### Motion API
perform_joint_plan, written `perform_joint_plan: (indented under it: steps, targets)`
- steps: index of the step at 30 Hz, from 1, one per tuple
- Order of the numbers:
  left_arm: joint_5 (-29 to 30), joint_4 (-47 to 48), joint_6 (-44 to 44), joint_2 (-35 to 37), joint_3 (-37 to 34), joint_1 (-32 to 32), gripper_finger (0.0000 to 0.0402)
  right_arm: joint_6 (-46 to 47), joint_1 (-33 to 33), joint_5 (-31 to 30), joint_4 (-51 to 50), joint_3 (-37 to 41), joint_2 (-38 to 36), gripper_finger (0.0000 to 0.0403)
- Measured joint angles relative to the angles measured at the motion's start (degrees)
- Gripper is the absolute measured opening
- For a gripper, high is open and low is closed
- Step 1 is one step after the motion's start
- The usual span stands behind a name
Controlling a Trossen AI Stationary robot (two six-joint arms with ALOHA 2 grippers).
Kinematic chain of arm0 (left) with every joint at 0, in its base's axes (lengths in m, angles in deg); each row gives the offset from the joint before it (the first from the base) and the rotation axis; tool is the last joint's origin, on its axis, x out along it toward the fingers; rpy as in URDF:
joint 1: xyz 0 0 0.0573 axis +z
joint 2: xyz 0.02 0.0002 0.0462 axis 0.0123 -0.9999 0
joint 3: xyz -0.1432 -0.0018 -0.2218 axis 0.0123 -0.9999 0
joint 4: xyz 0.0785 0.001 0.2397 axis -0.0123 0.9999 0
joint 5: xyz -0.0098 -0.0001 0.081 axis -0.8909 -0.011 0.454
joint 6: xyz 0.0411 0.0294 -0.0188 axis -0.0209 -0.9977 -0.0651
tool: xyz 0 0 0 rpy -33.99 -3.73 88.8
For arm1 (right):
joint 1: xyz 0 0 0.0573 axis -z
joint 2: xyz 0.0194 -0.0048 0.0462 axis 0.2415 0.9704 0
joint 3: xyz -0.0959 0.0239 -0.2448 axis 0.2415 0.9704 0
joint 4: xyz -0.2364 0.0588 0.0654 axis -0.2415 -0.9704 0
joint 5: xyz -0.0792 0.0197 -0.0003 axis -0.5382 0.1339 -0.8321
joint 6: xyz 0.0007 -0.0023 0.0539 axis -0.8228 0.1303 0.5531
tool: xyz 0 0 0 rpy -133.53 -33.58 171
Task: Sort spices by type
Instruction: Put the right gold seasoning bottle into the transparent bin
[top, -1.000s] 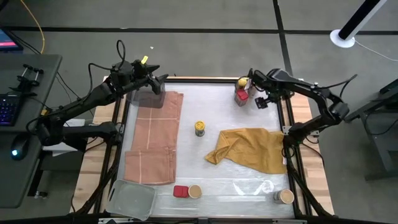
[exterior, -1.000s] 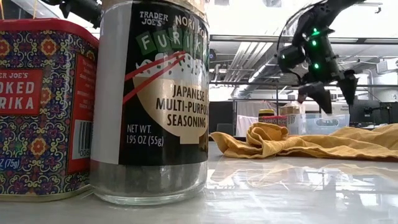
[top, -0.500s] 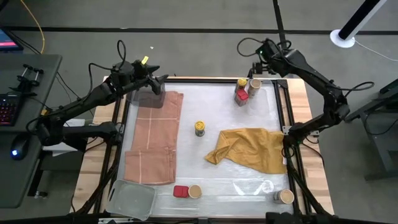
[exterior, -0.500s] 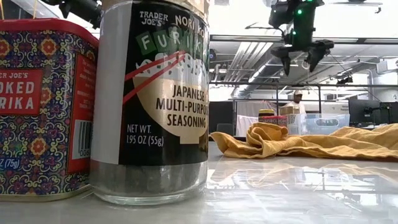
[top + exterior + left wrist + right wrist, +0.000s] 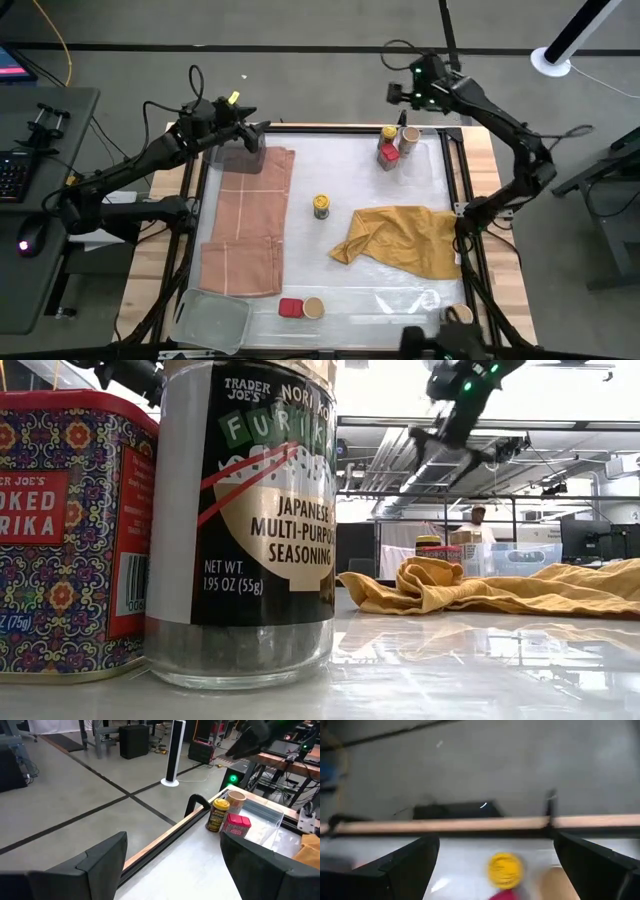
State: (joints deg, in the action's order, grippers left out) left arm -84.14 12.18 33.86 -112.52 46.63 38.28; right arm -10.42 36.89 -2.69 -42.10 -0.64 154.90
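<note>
Above the table's far edge: right gripper [image 5: 402, 93] raised, fingers spread wide, empty. Just below it, clustered: yellow-capped jar [image 5: 388, 132], tan-topped jar [image 5: 409, 138], red tin [image 5: 388, 155]. Well apart mid-table: second yellow-capped jar; toward the near edge: red tin [image 5: 290, 307], tan-topped jar [image 5: 313, 308]. Left gripper [image 5: 258, 128] idle at far-left corner, open, empty.

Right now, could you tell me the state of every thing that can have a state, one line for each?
left gripper: open, empty, at the table's far left corner.
right gripper: open, empty, raised above the far edge.
yellow-capped jar: upright, capped, alone mid-table.
mustard cloth: crumpled.
pink cloth: lying flat.
plastic tray: empty.
red tin: closed, beside a tan-topped jar.
</note>
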Motion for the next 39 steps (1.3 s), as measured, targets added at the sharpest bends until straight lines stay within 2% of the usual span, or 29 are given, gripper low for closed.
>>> perform_joint_plan:
  steps: [9,14,19,26,28,31,35,39]
  targets:
    - [-0.07,0.02,0.12,0.00,0.00,-0.02,0.0306,-5.77,-2.52,8.98,-3.16,-6.61,17.38,0.0389]
    - [-0.17,0.04,1.46,0.00,0.00,-0.02,0.0306,-10.39,-3.52,3.56,-11.64,-12.73,22.66,0.0389]
    - [-0.17,0.09,2.05,0.00,0.00,-0.02,0.0306,-12.80,-3.29,-1.70,-14.17,-16.15,23.06,0.0389]
    - [-0.17,0.13,2.43,0.00,0.00,0.00,0.0306,-15.91,-2.27,-0.34,-16.99,-18.12,23.08,0.0389]
    - [-0.17,0.15,2.43,0.00,0.00,0.00,0.0306,-16.84,-2.35,1.49,-16.93,-18.20,23.08,0.0389]
    - [-0.48,0.85,2.54,0.05,0.00,-0.01,0.0306,-19.13,-3.27,7.31,-17.61,-18.20,23.06,0.0389]
    - [-6.04,2.99,3.50,0.28,0.00,0.00,0.0306,-23.68,-6.69,14.46,-20.15,-18.20,21.71,0.0389]
    - [-8.55,4.92,3.54,0.33,0.00,-0.09,0.0306,-26.22,-12.74,14.85,-25.22,-18.20,18.18,0.0389]
